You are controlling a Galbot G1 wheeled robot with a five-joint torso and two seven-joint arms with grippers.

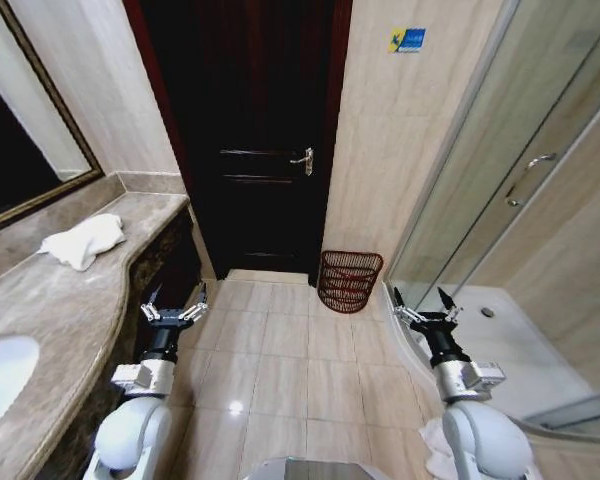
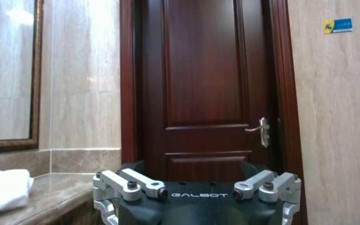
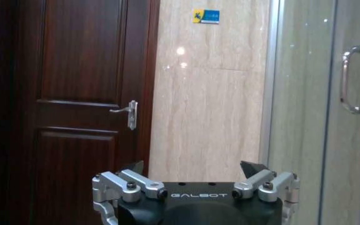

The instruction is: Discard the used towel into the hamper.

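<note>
— Where's the towel [image 1: 83, 241]?

— Lying crumpled on the marble tabletop [image 1: 70, 310], white, up near the far end, just below the corner of the dark-framed mirror [image 1: 25, 150]. It sits close to the tabletop's front edge. Nothing is touching it.

— And the hamper [image 1: 349, 280]?

— Across the room on the tiled floor [image 1: 280, 350], a reddish-brown open-weave basket standing against the beige wall, between the dark wooden door [image 1: 250, 130] and the glass shower enclosure [image 1: 500, 180]. It's well apart from the towel.

— What are the robot's hands doing?

— Both are held low in front of the body, pointing forward toward the door. The left hand [image 1: 175, 303] hangs over the floor just beside the tabletop's front edge, fingers spread wide, grasping nothing. The right hand [image 1: 422, 305] is out near the curved threshold of the shower, to the right of the hamper, and it's released as well, its dark fingertips standing apart.

— Is either one near the towel?

— The left is the nearer of the two, but it's above the tabletop's level and short of the towel. From the left wrist the towel [image 2: 2, 191] shows off to one side on the stone ledge, with the door straight ahead.

— Anything else about?

— A small blue and yellow sticker [image 1: 407, 40] high on the wall by the door, and a white basin [image 1: 0, 375] sunk in the near end of the tabletop.
</note>
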